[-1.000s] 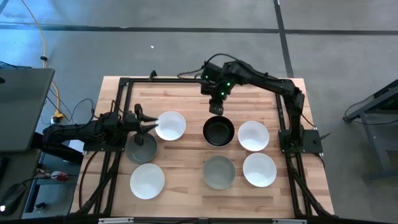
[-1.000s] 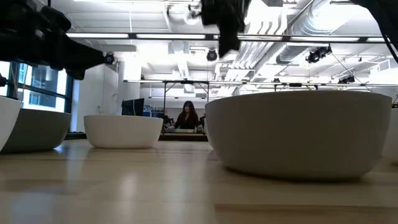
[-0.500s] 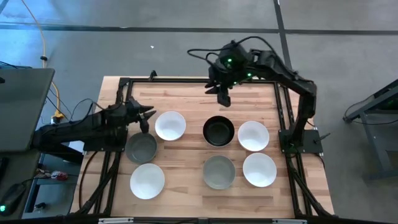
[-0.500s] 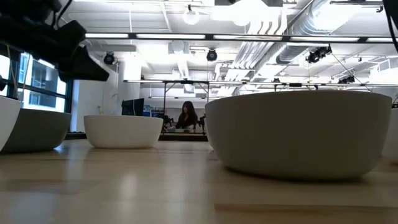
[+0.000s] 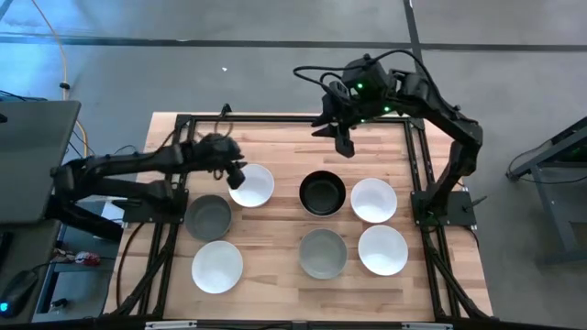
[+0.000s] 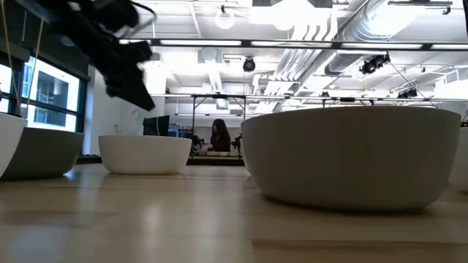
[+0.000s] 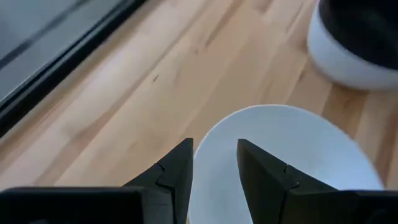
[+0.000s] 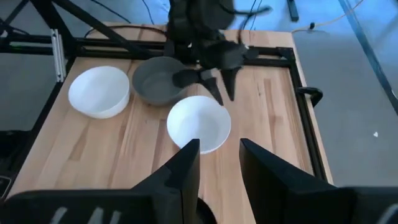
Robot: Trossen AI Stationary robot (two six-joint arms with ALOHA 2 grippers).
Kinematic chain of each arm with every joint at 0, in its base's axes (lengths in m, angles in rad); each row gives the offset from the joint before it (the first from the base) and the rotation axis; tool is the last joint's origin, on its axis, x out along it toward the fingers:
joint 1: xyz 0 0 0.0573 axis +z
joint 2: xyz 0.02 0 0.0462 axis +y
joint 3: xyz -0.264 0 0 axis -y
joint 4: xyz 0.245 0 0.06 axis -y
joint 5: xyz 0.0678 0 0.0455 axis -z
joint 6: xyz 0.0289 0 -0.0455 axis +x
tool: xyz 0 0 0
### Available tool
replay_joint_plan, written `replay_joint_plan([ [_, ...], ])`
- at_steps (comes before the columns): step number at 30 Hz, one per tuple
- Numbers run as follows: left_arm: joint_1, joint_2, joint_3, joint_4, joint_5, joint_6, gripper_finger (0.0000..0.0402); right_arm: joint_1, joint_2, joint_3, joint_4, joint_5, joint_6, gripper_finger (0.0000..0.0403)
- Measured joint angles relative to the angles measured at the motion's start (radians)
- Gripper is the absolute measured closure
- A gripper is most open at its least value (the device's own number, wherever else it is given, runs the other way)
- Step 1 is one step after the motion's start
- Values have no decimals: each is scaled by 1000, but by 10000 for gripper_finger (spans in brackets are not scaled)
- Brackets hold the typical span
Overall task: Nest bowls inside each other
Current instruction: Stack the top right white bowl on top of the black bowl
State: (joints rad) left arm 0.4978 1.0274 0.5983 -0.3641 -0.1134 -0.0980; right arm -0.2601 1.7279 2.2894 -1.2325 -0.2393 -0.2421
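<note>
Left gripper, fingers slightly apart, empty, hovers at the 10 o'clock rim of a white bowl; seven bowls lie spread singly on the table; right gripper same, high at 12. Risk: fingers clip the rim, bowl skids or tips

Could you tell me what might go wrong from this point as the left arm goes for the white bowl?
1. The left gripper, jaws open, hangs over the near rim of the white bowl; a slightly off descent could tip or push the bowl.
2. The grey bowl and black bowl sit close by, so a sliding bowl might knock them.
</note>
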Motion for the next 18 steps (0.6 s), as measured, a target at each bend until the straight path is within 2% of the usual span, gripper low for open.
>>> replay_joint_plan([
  [7, 34, 236, 141, -82, 20, 192, 289, 27, -2, 0, -106, -2, -24, 298],
  [13, 34, 351, 221, -93, 41, 342, 289, 46, -2, 0, -120, -7, -41, 298],
  [18, 34, 426, 272, -138, 48, 388, 289, 54, -2, 0, -120, -58, -64, 298],
])
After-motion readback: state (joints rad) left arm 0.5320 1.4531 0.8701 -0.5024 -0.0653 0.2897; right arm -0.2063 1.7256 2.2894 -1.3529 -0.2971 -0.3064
